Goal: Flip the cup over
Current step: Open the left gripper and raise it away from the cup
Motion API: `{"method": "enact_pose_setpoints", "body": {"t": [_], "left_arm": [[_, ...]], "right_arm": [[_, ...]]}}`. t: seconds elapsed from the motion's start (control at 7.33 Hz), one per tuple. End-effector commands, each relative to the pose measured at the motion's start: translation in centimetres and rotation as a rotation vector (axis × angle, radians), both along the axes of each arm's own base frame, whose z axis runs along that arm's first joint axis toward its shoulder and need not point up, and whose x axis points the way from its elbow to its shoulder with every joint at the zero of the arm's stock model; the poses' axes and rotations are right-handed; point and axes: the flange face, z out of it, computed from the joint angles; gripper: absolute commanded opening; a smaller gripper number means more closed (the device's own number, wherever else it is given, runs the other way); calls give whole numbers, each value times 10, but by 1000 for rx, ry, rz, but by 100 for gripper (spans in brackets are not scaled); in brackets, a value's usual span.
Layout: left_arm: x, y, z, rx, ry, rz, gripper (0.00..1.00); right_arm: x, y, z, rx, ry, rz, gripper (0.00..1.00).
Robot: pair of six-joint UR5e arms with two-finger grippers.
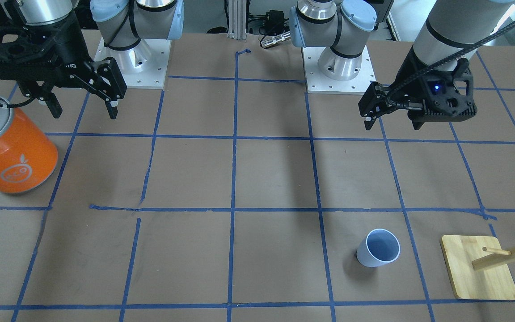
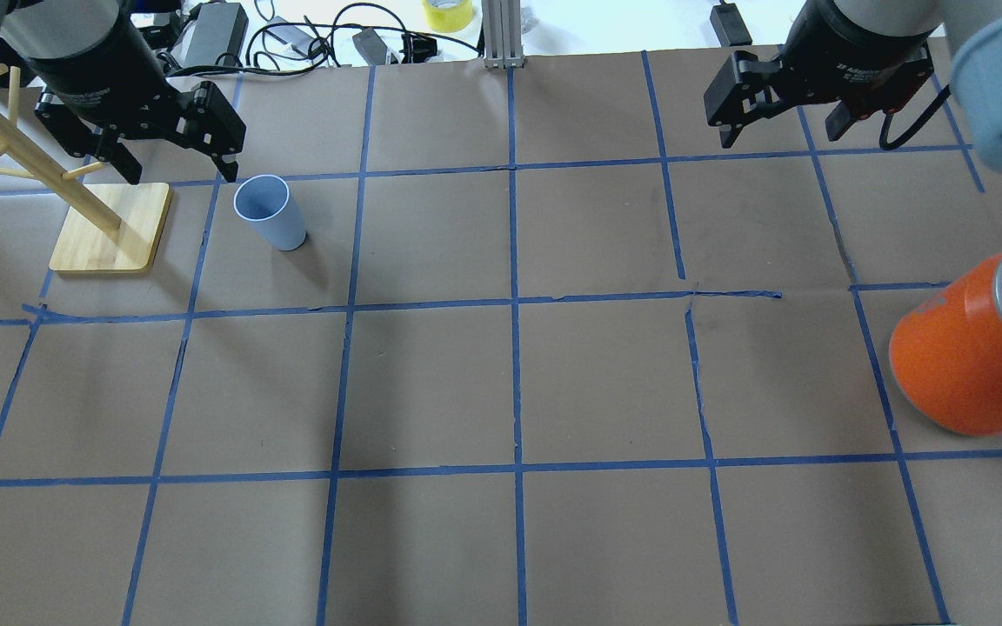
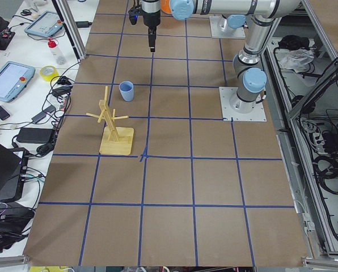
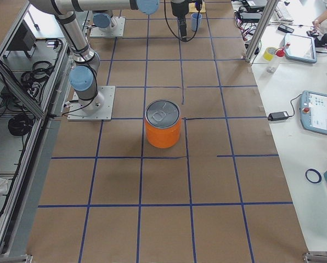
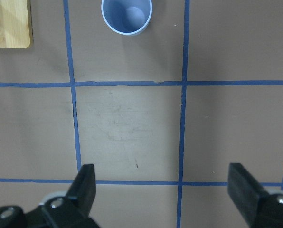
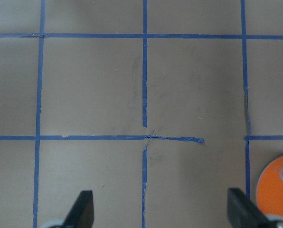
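Observation:
The cup (image 1: 378,254) is a small pale lavender-blue tumbler standing upright with its mouth up, blue inside. It shows in the overhead view (image 2: 268,211), in the left side view (image 3: 126,90) and at the top of the left wrist view (image 5: 127,15). My left gripper (image 2: 179,169) (image 1: 391,125) is open and empty, raised above the table on the robot's side of the cup and apart from it. Its fingers (image 5: 84,183) frame bare table. My right gripper (image 2: 781,135) is open and empty, far from the cup (image 1: 84,112).
A large orange can (image 2: 971,356) with a silver lid (image 1: 11,152) stands on the robot's right side, near the right gripper. A wooden peg stand (image 2: 110,228) on a square base sits close beside the cup (image 1: 476,268). Blue tape lines grid the brown table.

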Motion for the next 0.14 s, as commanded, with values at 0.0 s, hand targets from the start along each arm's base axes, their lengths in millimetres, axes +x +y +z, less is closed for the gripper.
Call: {"method": "enact_pose_setpoints", "body": {"t": [0.0], "left_arm": [[0, 8, 0, 4, -3, -3, 100]], "right_arm": [[-2, -2, 2, -20, 9, -4, 100]]}}
